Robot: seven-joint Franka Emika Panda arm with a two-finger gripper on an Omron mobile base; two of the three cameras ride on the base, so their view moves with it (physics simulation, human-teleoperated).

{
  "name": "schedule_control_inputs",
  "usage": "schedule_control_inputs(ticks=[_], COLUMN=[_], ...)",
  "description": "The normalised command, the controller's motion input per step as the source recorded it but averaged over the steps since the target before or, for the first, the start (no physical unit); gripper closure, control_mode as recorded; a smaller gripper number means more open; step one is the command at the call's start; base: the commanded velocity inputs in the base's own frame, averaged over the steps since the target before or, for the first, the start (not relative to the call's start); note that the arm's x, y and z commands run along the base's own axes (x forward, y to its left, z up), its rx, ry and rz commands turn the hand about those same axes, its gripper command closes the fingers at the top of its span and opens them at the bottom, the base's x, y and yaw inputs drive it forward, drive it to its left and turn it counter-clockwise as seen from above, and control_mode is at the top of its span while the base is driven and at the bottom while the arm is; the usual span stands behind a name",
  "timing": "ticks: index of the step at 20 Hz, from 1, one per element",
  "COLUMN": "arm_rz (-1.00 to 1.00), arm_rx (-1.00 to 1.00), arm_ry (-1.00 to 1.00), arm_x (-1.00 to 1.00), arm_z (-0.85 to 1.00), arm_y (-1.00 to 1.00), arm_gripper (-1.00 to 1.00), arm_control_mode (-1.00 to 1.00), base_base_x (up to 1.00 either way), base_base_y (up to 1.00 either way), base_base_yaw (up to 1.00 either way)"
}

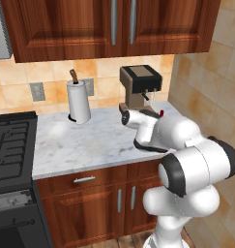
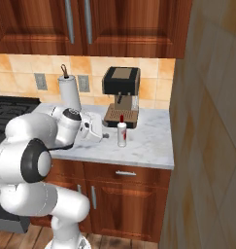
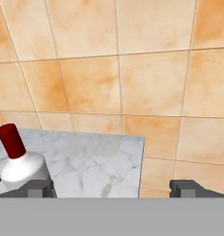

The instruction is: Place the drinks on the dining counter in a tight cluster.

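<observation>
A slim white bottle with a red cap [image 2: 121,132] stands upright on the marble worktop [image 2: 143,143], just in front of the coffee machine. In the left base view only its red cap [image 1: 161,113] peeks over my arm. My gripper [image 2: 104,135] hovers low over the worktop a short way left of the bottle, pointing toward it. In the hand view the bottle [image 3: 16,159] sits at the lower left, beside the left fingertip [image 3: 39,188], and the gripper [image 3: 115,189] is open with nothing between its fingers. The dining counter is out of view.
A black and brown coffee machine [image 2: 121,92] stands at the back wall, and a paper-towel roll [image 1: 79,101] stands to its left. A black stove [image 1: 10,145] borders the worktop on the left. A tiled side wall [image 2: 207,121] closes the right end. Wood cabinets [image 1: 114,24] hang above.
</observation>
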Motion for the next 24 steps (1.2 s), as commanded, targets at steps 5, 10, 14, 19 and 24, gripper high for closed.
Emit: schedule_control_inputs(ticks=[5,10,14,19,24], arm_rz=[0.0,0.0,0.0,0.0,0.0], arm_rx=[0.0,0.0,0.0,0.0,0.0], arm_ry=[0.0,0.0,0.0,0.0,0.0], arm_x=[0.15,0.14,0.19,0.19,0.24], arm_z=[-0.11,-0.12,-0.1,-0.11,-0.1], arm_y=[-0.13,-0.08,-0.02,0.0,0.0], arm_gripper=[-1.0,-1.0,-1.0,-1.0,-1.0], arm_control_mode=[-1.0,-1.0,-1.0,-1.0,-1.0], base_base_x=[0.0,0.0,0.0,0.0,0.0], base_base_y=[0.0,0.0,0.0,0.0,0.0], base_base_yaw=[0.0,0.0,0.0,0.0,0.0])
